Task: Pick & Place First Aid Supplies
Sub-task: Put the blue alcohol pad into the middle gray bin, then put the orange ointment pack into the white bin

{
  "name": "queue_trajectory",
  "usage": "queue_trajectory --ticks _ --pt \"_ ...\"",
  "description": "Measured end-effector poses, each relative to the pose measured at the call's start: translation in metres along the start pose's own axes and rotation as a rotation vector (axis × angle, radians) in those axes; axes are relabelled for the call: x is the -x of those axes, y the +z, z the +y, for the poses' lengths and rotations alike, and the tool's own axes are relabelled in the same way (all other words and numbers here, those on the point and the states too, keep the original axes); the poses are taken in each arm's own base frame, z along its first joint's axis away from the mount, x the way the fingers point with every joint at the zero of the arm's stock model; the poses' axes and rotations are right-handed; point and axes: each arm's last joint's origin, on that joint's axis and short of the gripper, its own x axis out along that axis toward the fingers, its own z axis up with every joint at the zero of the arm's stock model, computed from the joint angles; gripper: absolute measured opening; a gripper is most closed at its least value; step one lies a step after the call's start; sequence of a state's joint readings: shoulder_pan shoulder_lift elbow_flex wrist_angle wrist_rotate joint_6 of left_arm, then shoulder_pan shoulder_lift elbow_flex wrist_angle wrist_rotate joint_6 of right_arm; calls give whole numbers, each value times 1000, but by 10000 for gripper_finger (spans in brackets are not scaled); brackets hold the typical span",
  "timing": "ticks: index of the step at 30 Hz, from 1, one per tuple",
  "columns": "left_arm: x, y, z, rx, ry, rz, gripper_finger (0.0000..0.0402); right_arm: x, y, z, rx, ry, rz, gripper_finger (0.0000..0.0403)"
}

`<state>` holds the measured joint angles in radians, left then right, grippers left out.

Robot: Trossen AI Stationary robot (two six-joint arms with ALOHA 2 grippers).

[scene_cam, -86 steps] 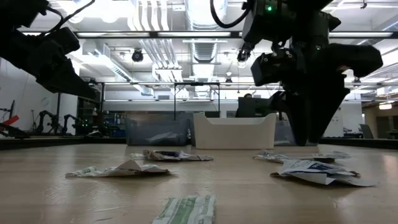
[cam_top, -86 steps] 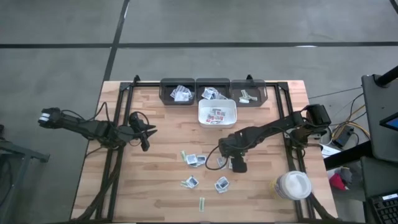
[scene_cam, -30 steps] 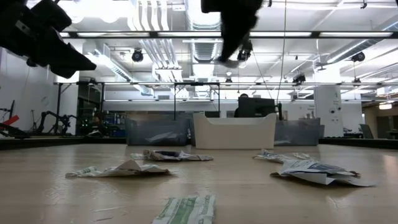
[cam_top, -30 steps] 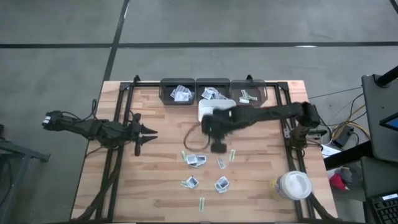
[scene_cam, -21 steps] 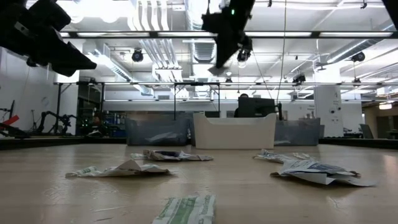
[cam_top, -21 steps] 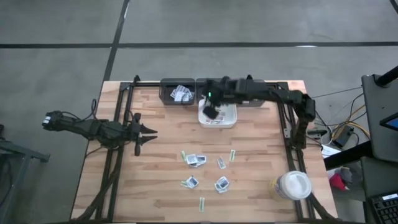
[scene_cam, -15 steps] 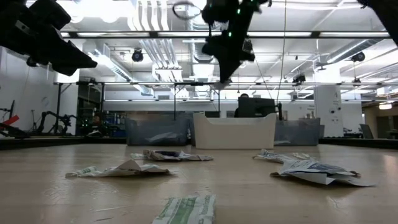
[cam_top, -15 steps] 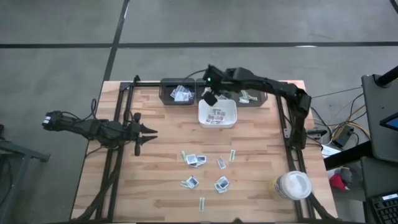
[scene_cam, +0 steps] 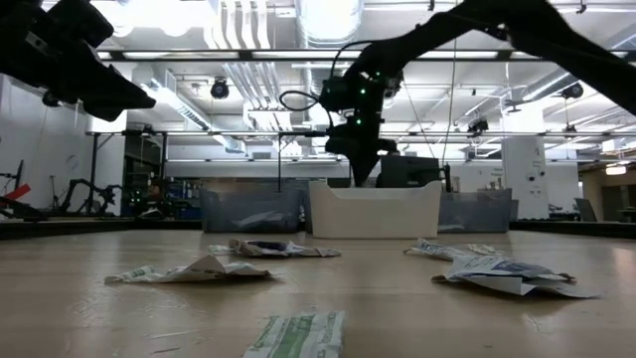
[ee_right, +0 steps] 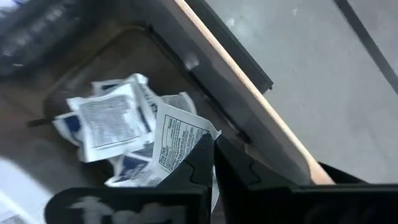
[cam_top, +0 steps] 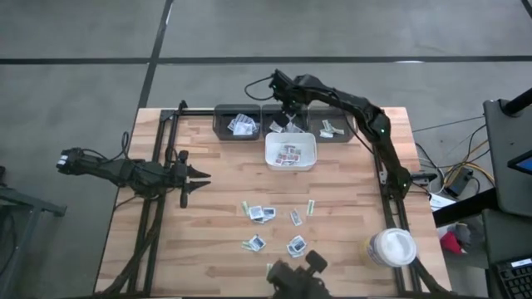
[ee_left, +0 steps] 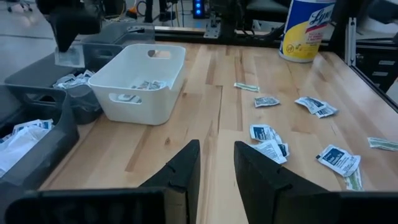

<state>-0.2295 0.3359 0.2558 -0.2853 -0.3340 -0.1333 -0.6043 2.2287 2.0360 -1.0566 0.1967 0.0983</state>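
From above, the right gripper [cam_top: 287,106] is stretched to the far edge of the table [cam_top: 208,232], over the middle one [cam_top: 283,122] of 3 dark bins. That bin holds a few white packets, as do the left bin [cam_top: 239,123] and the right bin [cam_top: 332,124]. The white tray [cam_top: 291,151] just in front of them has red-printed packets inside. More first aid packets [cam_top: 263,213] lie loose on the wood nearer the front, along with narrow pale strips [cam_top: 311,207]. A round white-lidded jar [cam_top: 392,247] stands at the front right corner. The left gripper [cam_top: 189,178] waits over the left side of the table, well apart from the supplies.

At table height, the right gripper [scene_cam: 360,149] hangs above the tray's [scene_cam: 375,210] far side, and crumpled packets [scene_cam: 192,269] lie in the foreground.

The left wrist camera shows the left gripper [ee_left: 216,167] with its fingers parted and nothing between them, facing the tray [ee_left: 137,84] and scattered packets [ee_left: 266,133].

The right wrist camera shows the right gripper [ee_right: 214,155] with fingers pinched together on a white packet [ee_right: 177,144] printed with small text, directly over the packets [ee_right: 112,121] already lying in the dark bin [ee_right: 81,74].
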Motion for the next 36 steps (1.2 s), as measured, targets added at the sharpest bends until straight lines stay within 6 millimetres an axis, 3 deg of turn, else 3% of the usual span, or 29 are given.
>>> queue_trajectory --ticks 11,21,25,29,36 --pt "0 0 0 1 6 0 94 -17 9 -9 246 1 118 14" --pt "0 0 0 1 6 1 94 -16 7 -10 324 39 129 85" --pt "0 0 0 9 5 1 94 8 -6 -7 281 71 229 100" --pt "0 0 0 3 6 5 94 43 -24 3 171 225 350 98" --pt "0 -6 1 -23 11 57 94 117 -41 50 116 623 290 80"
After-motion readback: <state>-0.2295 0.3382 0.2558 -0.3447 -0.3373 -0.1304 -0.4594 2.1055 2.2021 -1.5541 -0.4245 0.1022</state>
